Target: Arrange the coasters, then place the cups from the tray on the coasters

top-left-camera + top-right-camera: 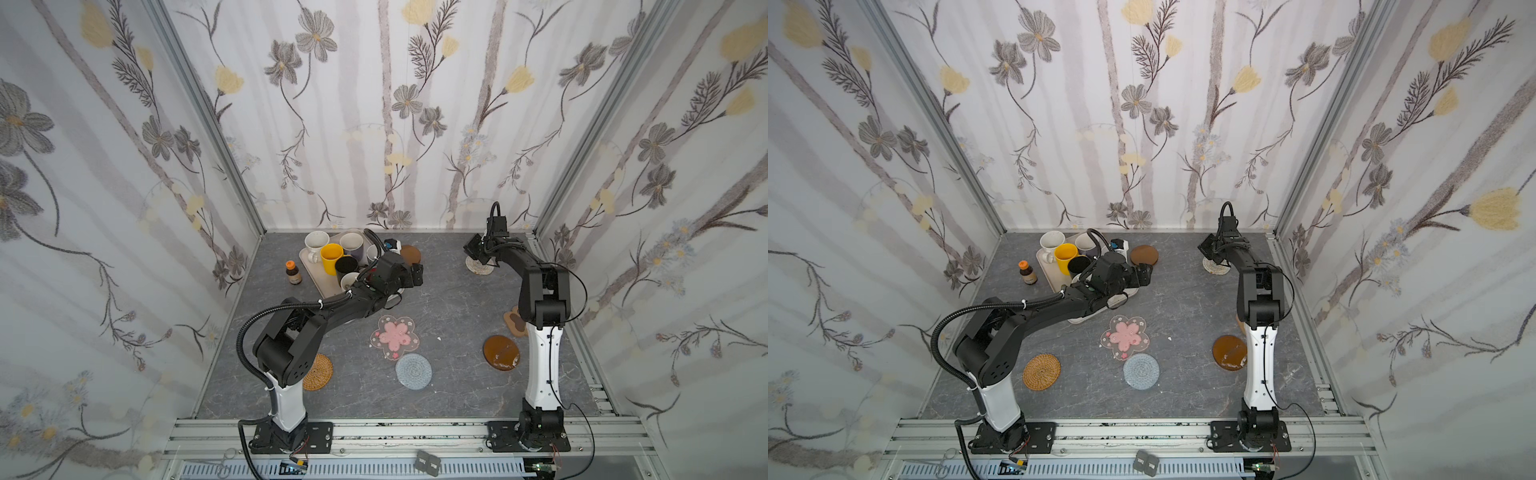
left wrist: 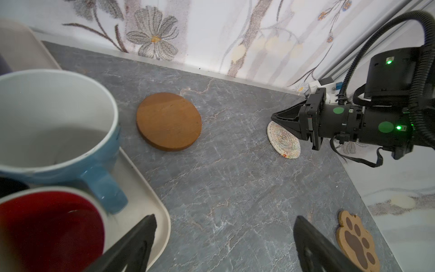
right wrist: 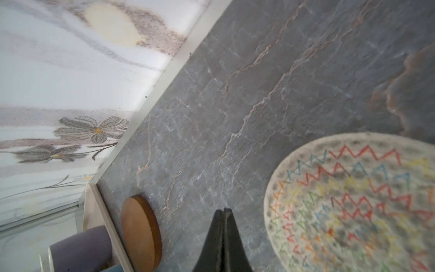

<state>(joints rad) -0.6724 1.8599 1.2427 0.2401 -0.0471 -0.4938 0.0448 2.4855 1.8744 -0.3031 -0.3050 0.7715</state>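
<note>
The beige tray [image 1: 316,274] at the back left holds several cups, among them a yellow one [image 1: 331,257], a light blue one [image 2: 58,122] and one that is red inside [image 2: 47,230]. My left gripper [image 2: 225,216] hovers open and empty by the tray's right edge, in front of the brown wood coaster [image 1: 410,254]. My right gripper [image 3: 222,209] is shut on nothing, just above the table beside the cream woven coaster [image 3: 353,200]. The pink blossom [image 1: 395,336], grey-blue crochet [image 1: 413,371], tan rattan [image 1: 318,372], amber [image 1: 501,352] and paw [image 2: 357,242] coasters lie scattered.
A small brown bottle [image 1: 293,272] with an orange cap stands left of the tray. Floral walls close in the back and both sides. The right arm's column [image 1: 540,365] hides part of the paw coaster in both top views.
</note>
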